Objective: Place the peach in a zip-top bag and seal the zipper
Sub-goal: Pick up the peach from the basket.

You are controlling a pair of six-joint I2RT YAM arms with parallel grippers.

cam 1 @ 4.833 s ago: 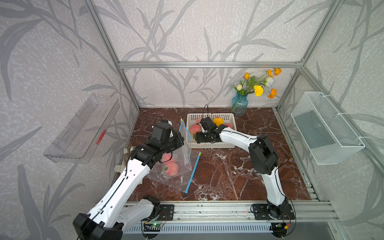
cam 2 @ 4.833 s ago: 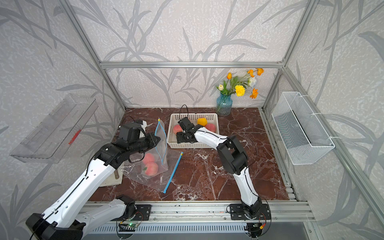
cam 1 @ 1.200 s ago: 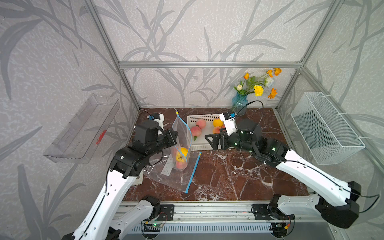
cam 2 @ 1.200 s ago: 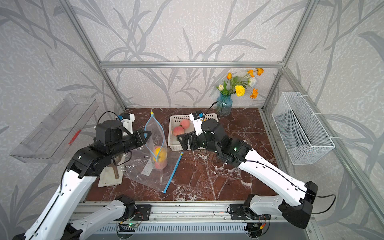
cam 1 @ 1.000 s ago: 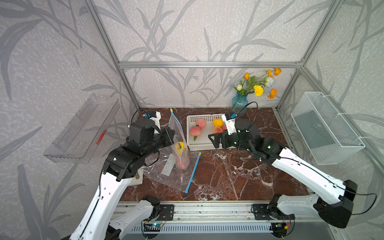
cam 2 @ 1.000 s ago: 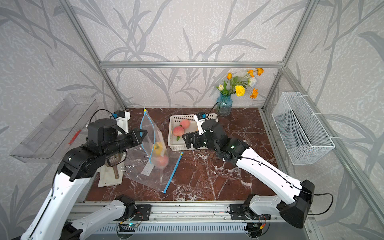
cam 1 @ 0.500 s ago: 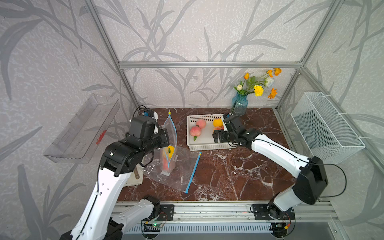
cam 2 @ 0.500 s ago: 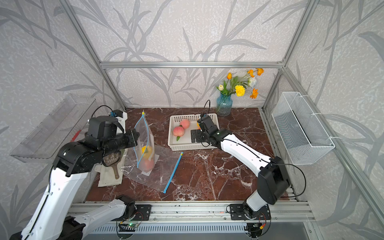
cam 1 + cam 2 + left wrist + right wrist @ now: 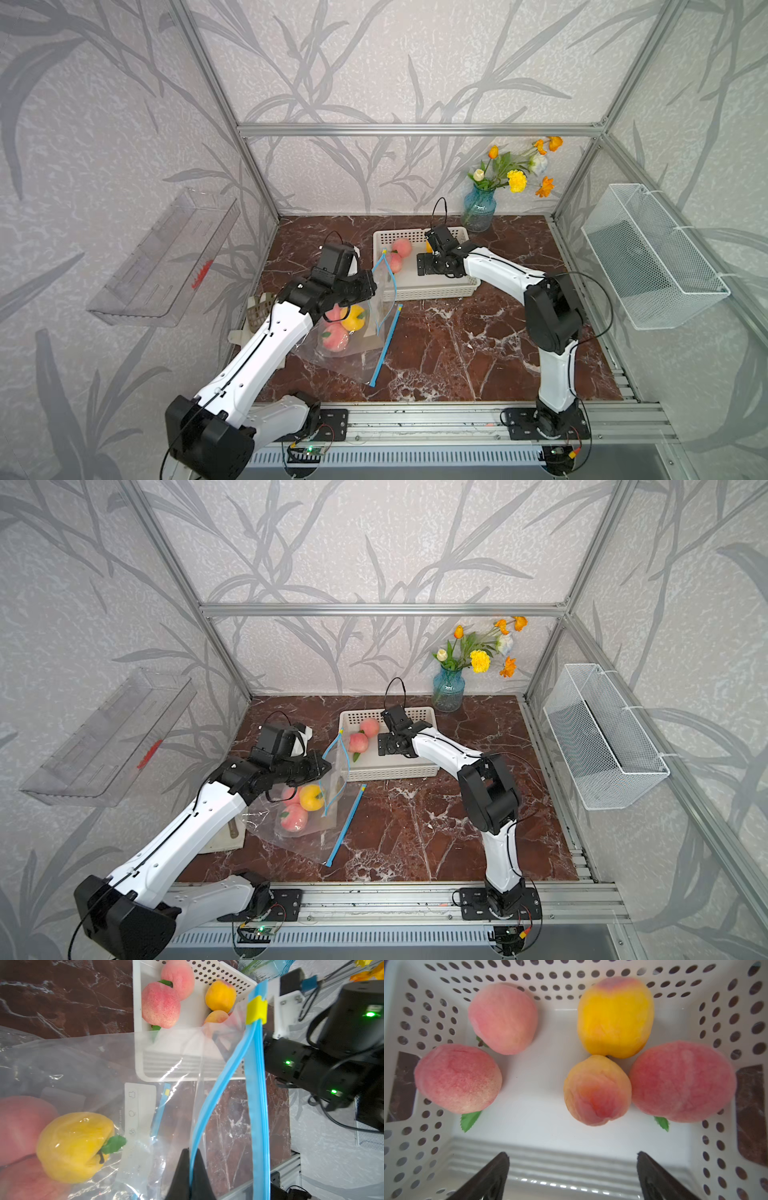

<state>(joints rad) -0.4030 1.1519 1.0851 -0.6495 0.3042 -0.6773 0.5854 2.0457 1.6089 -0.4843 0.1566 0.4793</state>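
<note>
Inside basket (image 9: 508, 972), peach (image 9: 598, 1091) beneath right tool (image 9: 572, 1159).

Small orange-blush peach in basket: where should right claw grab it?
Grip the small peach across its round middle, from above: one side faces bare floor, the other touches the big pink peach, so wedge there. The basket walls likely block sideways entry.

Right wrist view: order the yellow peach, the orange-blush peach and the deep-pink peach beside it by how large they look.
1. deep-pink peach
2. yellow peach
3. orange-blush peach
All three lie on the basket floor at about the same depth, so nearness hardly skews this order.
</note>
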